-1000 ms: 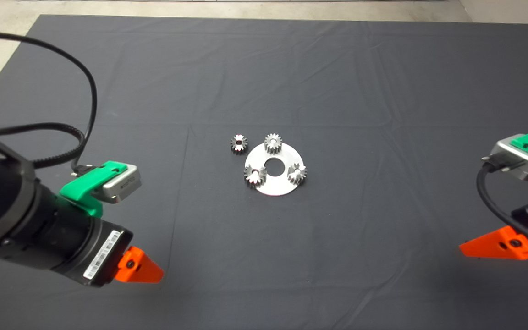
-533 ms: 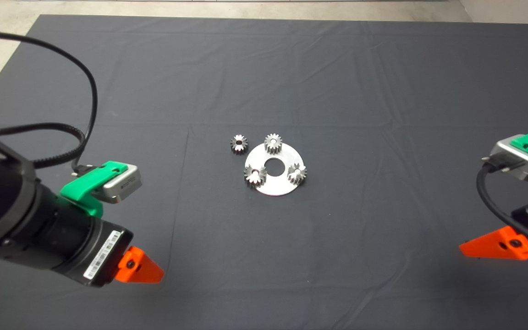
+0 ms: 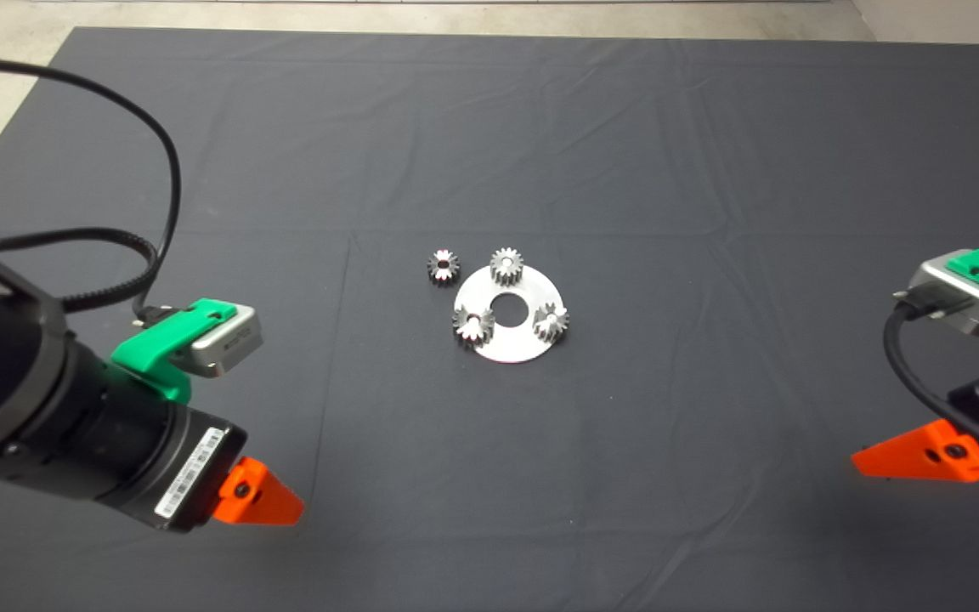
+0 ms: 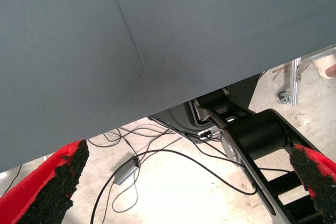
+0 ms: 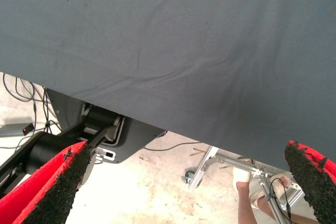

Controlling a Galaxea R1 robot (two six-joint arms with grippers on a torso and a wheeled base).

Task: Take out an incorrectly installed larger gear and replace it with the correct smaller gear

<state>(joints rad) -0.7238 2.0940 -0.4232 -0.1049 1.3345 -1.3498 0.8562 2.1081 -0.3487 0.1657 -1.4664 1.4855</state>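
Observation:
A round silver plate [image 3: 517,343] with a centre hole lies mid-mat in the head view. The larger gear [image 3: 472,325], dark and wide, sits on its near left. Two paler gears sit on it at the far side [image 3: 506,267] and the near right [image 3: 551,322]. The smaller gear [image 3: 443,267], with dark flanks, lies on the mat just left of the plate. My left gripper [image 3: 285,510] waits at the lower left and my right gripper [image 3: 868,463] at the lower right, both far from the gears. Both are open and empty in the wrist views [image 4: 184,187] [image 5: 184,182].
The dark mat [image 3: 625,467] covers the table, with its far edge [image 3: 455,32] at the back. The wrist views show the mat's near edge, floor cables [image 4: 157,166], the robot's base [image 4: 252,135] and a person's foot [image 5: 245,179] by a metal frame.

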